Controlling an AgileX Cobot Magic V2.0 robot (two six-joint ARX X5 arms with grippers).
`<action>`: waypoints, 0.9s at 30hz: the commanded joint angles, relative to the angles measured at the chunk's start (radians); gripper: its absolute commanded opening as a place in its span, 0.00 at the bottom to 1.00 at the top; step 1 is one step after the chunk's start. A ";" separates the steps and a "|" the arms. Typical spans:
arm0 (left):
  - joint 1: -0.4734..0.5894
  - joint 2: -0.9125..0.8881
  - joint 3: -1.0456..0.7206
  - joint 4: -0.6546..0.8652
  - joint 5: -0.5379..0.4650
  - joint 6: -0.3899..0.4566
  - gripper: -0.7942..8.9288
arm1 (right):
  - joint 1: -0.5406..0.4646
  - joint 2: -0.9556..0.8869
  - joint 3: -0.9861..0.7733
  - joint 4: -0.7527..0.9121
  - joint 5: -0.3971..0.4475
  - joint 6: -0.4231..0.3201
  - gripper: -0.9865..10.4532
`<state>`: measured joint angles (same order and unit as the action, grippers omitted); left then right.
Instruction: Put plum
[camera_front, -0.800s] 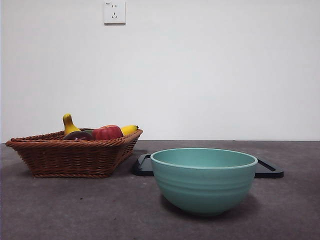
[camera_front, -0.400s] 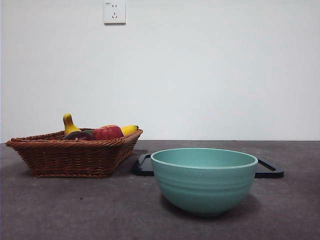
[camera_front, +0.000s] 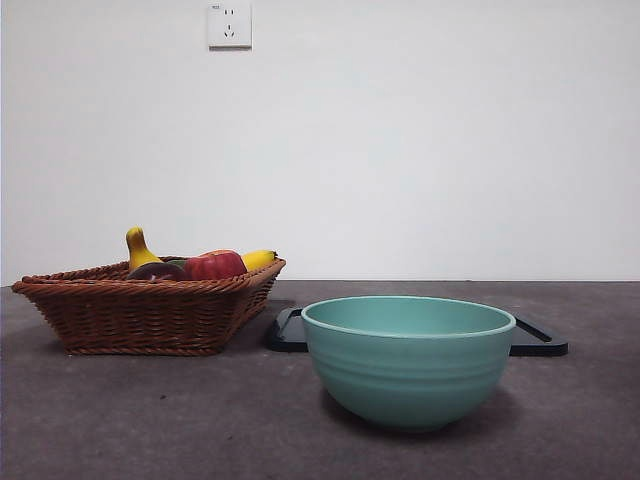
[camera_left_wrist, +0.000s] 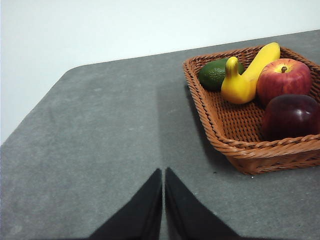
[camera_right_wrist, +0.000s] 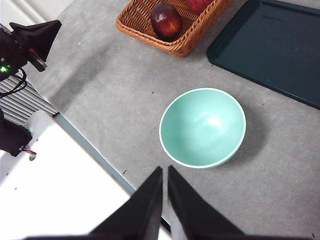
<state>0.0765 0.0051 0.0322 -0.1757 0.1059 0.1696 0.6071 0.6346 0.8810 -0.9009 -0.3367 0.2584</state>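
Nothing has been moved since the earlier frames: both arms are kept out of the front view. Nearest, one round mint-green ceramic bowl (camera_front: 408, 360) is set on the grey felt-like tabletop (camera_front: 150, 420). Behind it, one flat dark rectangular tray (camera_front: 535, 338) is laid. To the side, one brown woven wicker basket (camera_front: 140, 310) is seen, holding one dark maroon glossy plum (camera_left_wrist: 291, 116) at its near edge, one red apple (camera_left_wrist: 283, 77) just beside it, one yellow curved banana (camera_left_wrist: 245, 80) and one dark green avocado (camera_left_wrist: 214, 73). Farthest, a plain white wall (camera_front: 420, 140) with one white socket (camera_front: 229, 24) is seen. The left gripper (camera_left_wrist: 163, 172) and the right gripper (camera_right_wrist: 164, 170) are held above the tabletop, fingers pressed together, nothing pinched.
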 joint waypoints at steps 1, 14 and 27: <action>0.004 -0.002 -0.021 -0.008 -0.001 -0.006 0.09 | 0.006 0.004 0.017 0.010 0.004 -0.011 0.09; 0.004 -0.002 -0.021 -0.008 -0.001 -0.006 0.09 | -0.345 -0.112 -0.061 0.237 0.033 -0.271 0.09; 0.004 -0.002 -0.021 -0.008 -0.001 -0.006 0.09 | -0.623 -0.460 -0.571 0.795 0.230 -0.298 0.09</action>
<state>0.0765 0.0051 0.0322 -0.1757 0.1059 0.1696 -0.0120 0.1822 0.3271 -0.1295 -0.1146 -0.0303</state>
